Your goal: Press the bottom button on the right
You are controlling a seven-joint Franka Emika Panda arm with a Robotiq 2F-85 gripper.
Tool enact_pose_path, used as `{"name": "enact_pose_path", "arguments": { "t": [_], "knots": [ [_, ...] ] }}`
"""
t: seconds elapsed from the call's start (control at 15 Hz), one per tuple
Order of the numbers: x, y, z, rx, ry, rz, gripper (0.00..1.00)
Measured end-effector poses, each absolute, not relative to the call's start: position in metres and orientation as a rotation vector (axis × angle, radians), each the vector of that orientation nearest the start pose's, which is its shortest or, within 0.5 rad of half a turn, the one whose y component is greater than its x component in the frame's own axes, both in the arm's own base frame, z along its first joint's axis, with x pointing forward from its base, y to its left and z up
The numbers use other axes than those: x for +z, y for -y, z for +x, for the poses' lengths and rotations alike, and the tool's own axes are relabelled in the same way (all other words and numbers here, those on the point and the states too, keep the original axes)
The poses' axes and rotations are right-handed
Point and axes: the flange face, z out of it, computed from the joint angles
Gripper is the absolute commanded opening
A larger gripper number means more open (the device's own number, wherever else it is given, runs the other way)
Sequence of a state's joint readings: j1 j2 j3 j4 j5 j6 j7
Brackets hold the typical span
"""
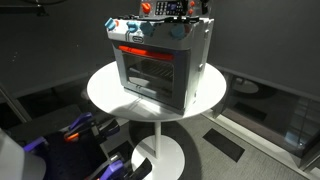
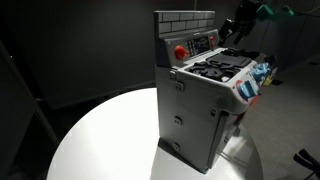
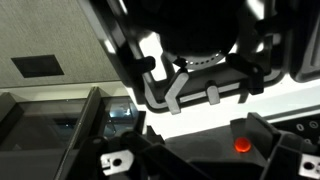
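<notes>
A grey toy stove (image 1: 160, 70) stands on a round white table (image 1: 105, 90) and shows in both exterior views (image 2: 205, 110). Its back panel (image 2: 200, 43) carries a red round button (image 2: 180, 50) and a dark control strip. My gripper (image 2: 240, 25) hovers above the stove's back top edge, also seen in an exterior view (image 1: 185, 8). In the wrist view its dark fingers (image 3: 200, 162) sit wide apart and empty. A glowing red button (image 3: 242, 146) lies on a dark panel between them, nearer the right finger. A black burner (image 3: 200, 40) is beyond.
The stove's front edge has red and blue knobs (image 2: 250, 85) and an oven door with a red strip (image 1: 140, 52). A dark floor and glass-walled area (image 1: 275, 105) surround the table. A purple-and-black object (image 1: 75, 130) sits low beside the table.
</notes>
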State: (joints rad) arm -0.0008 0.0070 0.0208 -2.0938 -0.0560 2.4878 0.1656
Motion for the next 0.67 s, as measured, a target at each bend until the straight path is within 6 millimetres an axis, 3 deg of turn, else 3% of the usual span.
{"name": "enact_pose_path", "arguments": {
  "t": [0.67],
  "knots": [
    [0.451,-0.016,0.602,-0.608,-0.157,-3.093,1.00]
  ]
}}
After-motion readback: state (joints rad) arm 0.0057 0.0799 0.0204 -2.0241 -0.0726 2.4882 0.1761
